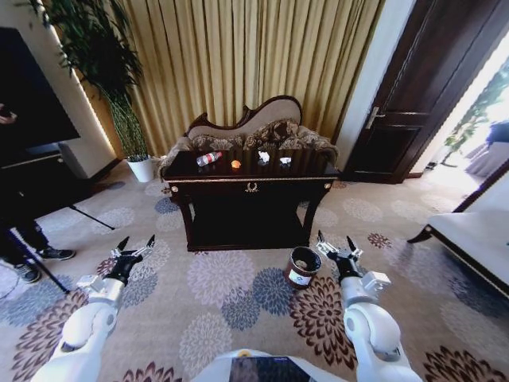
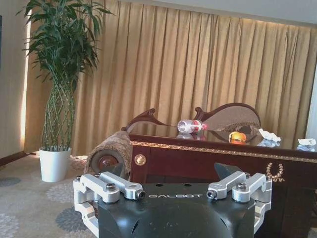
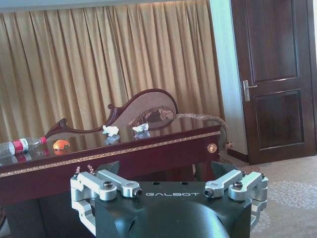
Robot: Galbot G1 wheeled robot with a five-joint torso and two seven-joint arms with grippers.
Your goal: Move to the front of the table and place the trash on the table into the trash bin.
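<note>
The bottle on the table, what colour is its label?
Red, on the clear bottle; clearest in the left wrist view.

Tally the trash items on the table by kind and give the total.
Clear plastic bottle: 1
Small orange piece: 1
Whitish lumps: 2
Total: 4, all lying on the dark table.

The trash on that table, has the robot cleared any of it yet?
Not yet. The bottle, orange piece and two whitish lumps lie on the table. Both hands, left and right, are open and empty. The trash bin waits on the carpet.
</note>
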